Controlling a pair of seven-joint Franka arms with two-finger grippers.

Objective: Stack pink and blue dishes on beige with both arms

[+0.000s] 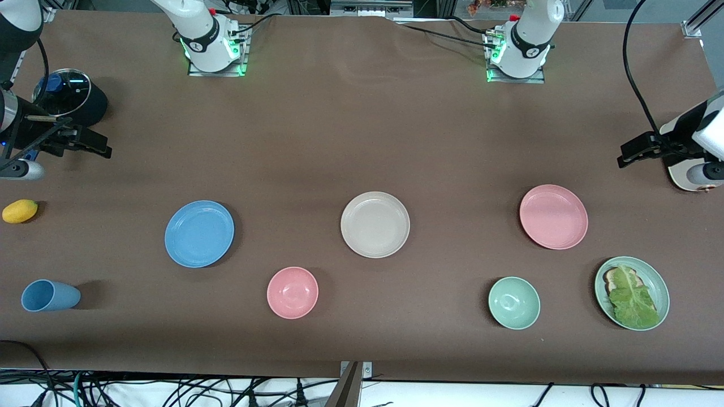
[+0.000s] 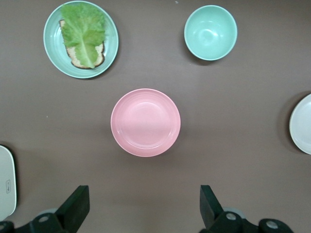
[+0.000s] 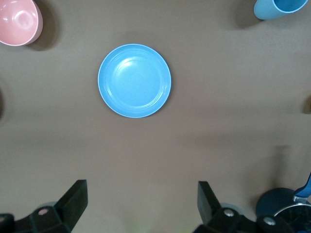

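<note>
The beige plate (image 1: 375,224) lies mid-table. The light blue plate (image 1: 199,233) (image 3: 134,80) lies beside it toward the right arm's end, and the pink plate (image 1: 554,216) (image 2: 146,122) toward the left arm's end. All three rest flat and apart. My right gripper (image 1: 104,148) (image 3: 141,201) hangs open and empty above the table at its own end, short of the blue plate. My left gripper (image 1: 625,158) (image 2: 143,206) hangs open and empty at its end, short of the pink plate. An edge of the beige plate (image 2: 302,124) shows in the left wrist view.
Nearer the front camera stand a pink bowl (image 1: 292,292), a green bowl (image 1: 513,303), a green plate with lettuce (image 1: 632,292) and a tipped blue cup (image 1: 50,295). A lemon (image 1: 20,211) and a lidded black pot (image 1: 70,99) sit at the right arm's end, a white appliance (image 1: 687,172) at the left arm's.
</note>
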